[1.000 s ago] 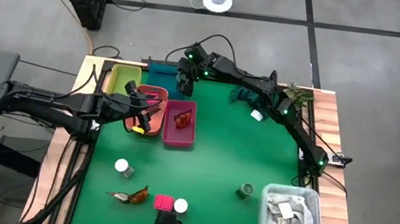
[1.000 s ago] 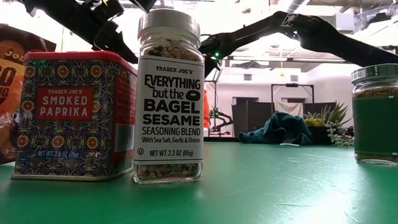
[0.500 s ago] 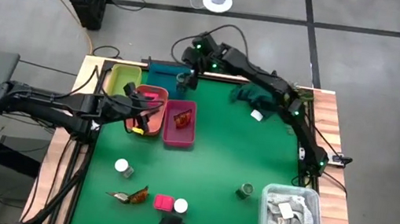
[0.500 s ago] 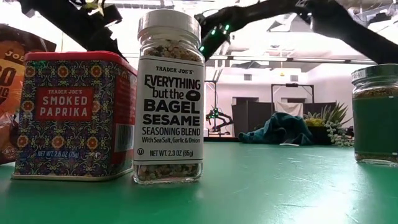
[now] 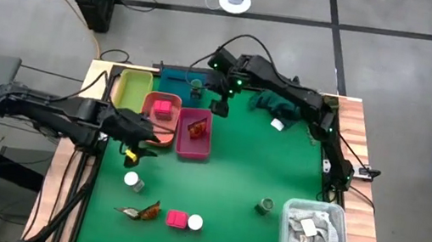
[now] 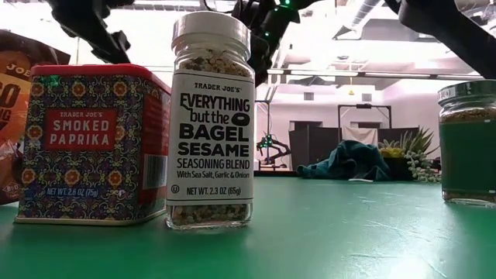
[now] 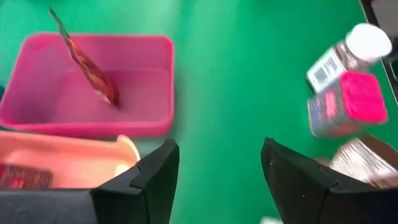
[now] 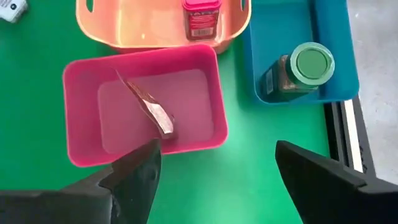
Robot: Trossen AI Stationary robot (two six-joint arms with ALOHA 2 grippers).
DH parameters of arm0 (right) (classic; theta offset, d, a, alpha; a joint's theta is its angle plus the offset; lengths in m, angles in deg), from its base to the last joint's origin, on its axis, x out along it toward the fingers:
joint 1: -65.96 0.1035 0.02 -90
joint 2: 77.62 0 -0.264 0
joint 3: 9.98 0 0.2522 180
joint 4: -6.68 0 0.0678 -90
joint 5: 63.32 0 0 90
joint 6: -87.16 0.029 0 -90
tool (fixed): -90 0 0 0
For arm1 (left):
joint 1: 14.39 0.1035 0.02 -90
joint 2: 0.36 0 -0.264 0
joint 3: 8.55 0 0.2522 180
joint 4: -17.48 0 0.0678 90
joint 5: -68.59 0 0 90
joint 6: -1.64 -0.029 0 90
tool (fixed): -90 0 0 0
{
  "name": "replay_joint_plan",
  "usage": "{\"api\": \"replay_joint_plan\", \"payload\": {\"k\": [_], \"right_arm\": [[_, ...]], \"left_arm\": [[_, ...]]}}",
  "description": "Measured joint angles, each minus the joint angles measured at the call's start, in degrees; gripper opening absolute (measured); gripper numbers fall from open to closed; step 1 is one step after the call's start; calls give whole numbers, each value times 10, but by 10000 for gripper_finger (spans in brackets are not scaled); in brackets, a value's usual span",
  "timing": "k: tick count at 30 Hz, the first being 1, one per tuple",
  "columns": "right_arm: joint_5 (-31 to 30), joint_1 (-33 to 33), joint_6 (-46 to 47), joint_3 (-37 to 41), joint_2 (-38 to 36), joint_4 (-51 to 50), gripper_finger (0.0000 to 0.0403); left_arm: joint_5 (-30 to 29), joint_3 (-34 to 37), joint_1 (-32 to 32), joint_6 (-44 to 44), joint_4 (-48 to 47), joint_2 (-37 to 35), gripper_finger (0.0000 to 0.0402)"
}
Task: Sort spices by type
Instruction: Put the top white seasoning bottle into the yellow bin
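Four coloured bins: pink bin [image 8: 81,93] holds a sachet [image 8: 149,109], orange bin [image 8: 118,28] a pink block [image 8: 200,15], blue bin [image 8: 339,68] a green-topped jar [image 8: 298,71]; left gripper [image 7: 217,180] and right gripper [image 8: 214,180] both spread apart, empty.

Green table [image 5: 235,167]; pink bin [image 8: 146,102], salmon bin [image 8: 149,25], teal tray [image 8: 329,62]; green-lidded jar [image 8: 298,68]; patterned red paprika tin [image 6: 89,143].

On the white-topped jar [image 6: 211,120], seen in the low view, "TRADER JOE'S EVERYTHING but the BAGEL SESAME SEASONING BLEND", "With Sea Salt, Garlic & Onion" and "NET WT. 2.3 OZ (65g)" are printed. On the red tin [image 6: 94,144] beside it, "TRADER JOE'S SMOKED PAPRIKA" and "NET WT. 2.6 OZ (75g)" can be read. On the brown packet [image 6: 15,116] at the edge, the letters "JOE" are legible.
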Motion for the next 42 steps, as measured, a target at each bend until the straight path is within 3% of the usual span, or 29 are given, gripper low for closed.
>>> {"api": "replay_joint_plan", "payload": {"k": [5, 12, 23, 28, 35, 42], "right_arm": [[-44, 10, 13, 0, -2, -47, 331], [-83, 15, 45, 0, -37, -100, 318], [-123, 47, 71, 8, -121, -36, 317], [-120, 63, 78, 149, -162, 54, 317], [-128, 72, 121, 406, -268, 244, 317], [-163, 84, 145, 600, -368, 466, 317]], "left_arm": [[-30, -42, -59, 41, -73, 0, 217], [-25, -53, -101, 93, -116, 4, 217], [-36, -51, -159, 144, -126, 23, 217], [-83, -36, -197, 166, -127, 24, 217], [-85, -10, -231, 193, -109, 24, 217], [-109, -7, -250, 219, -60, 25, 217]]}}
